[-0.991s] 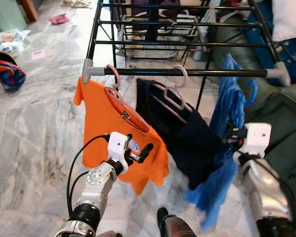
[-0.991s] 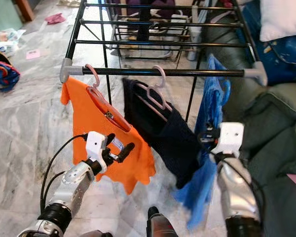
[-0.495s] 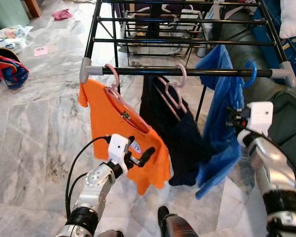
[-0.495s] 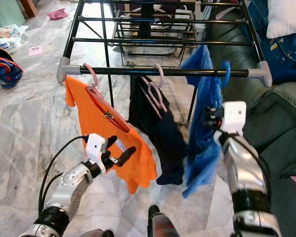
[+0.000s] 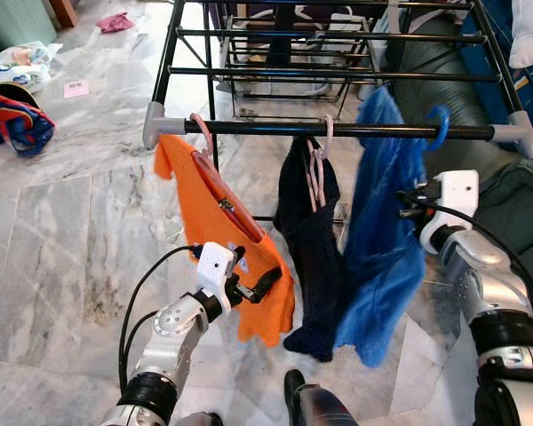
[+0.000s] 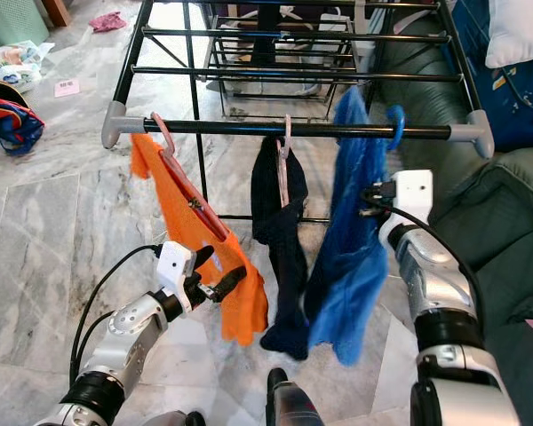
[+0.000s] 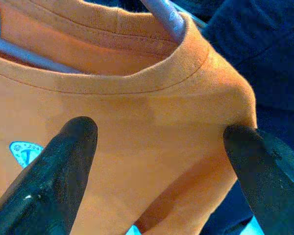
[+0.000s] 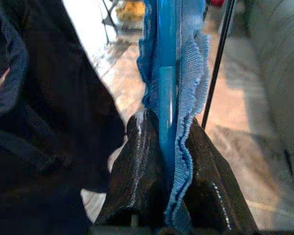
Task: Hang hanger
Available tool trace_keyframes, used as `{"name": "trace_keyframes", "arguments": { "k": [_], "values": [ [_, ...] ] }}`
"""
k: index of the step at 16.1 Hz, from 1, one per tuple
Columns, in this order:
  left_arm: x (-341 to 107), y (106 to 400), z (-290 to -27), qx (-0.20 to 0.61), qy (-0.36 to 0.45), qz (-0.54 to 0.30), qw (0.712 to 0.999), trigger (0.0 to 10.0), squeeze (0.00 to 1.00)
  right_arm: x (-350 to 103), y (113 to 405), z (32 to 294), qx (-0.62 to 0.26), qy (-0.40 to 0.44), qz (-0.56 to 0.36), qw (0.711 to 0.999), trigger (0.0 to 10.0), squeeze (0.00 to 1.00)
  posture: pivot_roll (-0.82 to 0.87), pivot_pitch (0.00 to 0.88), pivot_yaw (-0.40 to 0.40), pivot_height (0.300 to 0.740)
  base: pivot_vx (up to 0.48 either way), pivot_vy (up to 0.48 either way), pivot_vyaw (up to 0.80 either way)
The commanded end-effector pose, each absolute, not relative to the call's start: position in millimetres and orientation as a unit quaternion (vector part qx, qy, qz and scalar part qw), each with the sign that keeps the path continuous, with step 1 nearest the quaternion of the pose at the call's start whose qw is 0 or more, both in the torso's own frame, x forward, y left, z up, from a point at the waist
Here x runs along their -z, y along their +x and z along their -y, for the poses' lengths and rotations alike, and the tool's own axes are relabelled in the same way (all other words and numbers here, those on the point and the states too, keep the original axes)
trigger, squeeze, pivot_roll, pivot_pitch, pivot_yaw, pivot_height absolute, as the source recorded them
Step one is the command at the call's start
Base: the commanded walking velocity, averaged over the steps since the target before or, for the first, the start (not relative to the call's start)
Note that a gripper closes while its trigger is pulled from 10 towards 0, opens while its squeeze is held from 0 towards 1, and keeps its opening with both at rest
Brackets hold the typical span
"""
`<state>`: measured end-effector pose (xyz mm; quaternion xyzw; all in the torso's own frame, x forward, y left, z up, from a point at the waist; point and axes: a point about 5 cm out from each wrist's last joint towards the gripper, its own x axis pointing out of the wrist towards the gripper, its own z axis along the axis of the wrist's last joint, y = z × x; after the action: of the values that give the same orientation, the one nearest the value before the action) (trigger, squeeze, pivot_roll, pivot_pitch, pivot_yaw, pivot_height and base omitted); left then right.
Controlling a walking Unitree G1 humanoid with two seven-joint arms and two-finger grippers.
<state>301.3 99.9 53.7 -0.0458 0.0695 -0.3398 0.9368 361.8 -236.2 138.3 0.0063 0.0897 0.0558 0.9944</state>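
On the left, the left tool [image 5: 249, 282] is spread wide with its black fingers [image 7: 63, 171] just before the orange shirt [image 5: 222, 240], which hangs on a pink hanger [image 5: 200, 146] from the near rail of the black drying rack [image 5: 338, 130]. To the right of it a dark garment [image 5: 309, 240] hangs from the same rail. Farther right, the right tool [image 8: 164, 166] is pinched tight on the blue hanger [image 8: 165, 73] and the blue garment [image 5: 382, 257] it carries, its hook [image 5: 439, 124] over the near rail.
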Motion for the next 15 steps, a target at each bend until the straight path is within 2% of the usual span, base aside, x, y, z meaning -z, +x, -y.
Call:
{"name": "trace_keyframes", "arguments": {
  "k": [1, 8, 9, 12, 15],
  "values": [
    [-50.6, 297.1, -99.5, 0.344, -0.045, -0.074, 0.935, 10.0, 0.00, -127.3, 360.4, 235.3, -0.053, 0.019, -0.121, 0.991, 10.0, 0.00, -0.14, 0.250, 0.014, 0.740, 0.000, 0.000, 0.00],
    [-50.1, 297.2, -99.1, 0.345, -0.044, -0.076, 0.934, 10.0, 0.00, -111.5, 353.6, 225.9, -0.056, 0.045, -0.129, 0.989, 10.0, 0.00, -0.14, 0.249, 0.018, 0.740, 0.000, 0.000, 0.00],
    [-50.5, 297.6, -98.9, 0.346, -0.043, -0.075, 0.934, 10.0, 0.00, -114.9, 353.1, 226.5, -0.049, 0.050, -0.112, 0.991, 10.0, 1.00, -0.14, 0.248, 0.020, 0.740, 0.000, 0.000, 0.00],
    [-51.5, 299.3, -100.2, 0.346, -0.041, -0.075, 0.934, 10.0, 0.00, -131.9, 347.4, 223.4, -0.046, -0.007, -0.053, 0.997, 10.0, 1.00, -0.14, 0.243, 0.027, 0.740, 0.000, 0.000, 0.00],
    [-51.7, 300.0, -101.2, 0.345, -0.042, -0.076, 0.935, 10.0, 0.00, -144.6, 335.5, 224.0, -0.023, -0.008, -0.008, 1.000, 10.0, 1.00, -0.14, 0.236, 0.036, 0.740, 0.000, 0.000, 0.00]
  ]
}}
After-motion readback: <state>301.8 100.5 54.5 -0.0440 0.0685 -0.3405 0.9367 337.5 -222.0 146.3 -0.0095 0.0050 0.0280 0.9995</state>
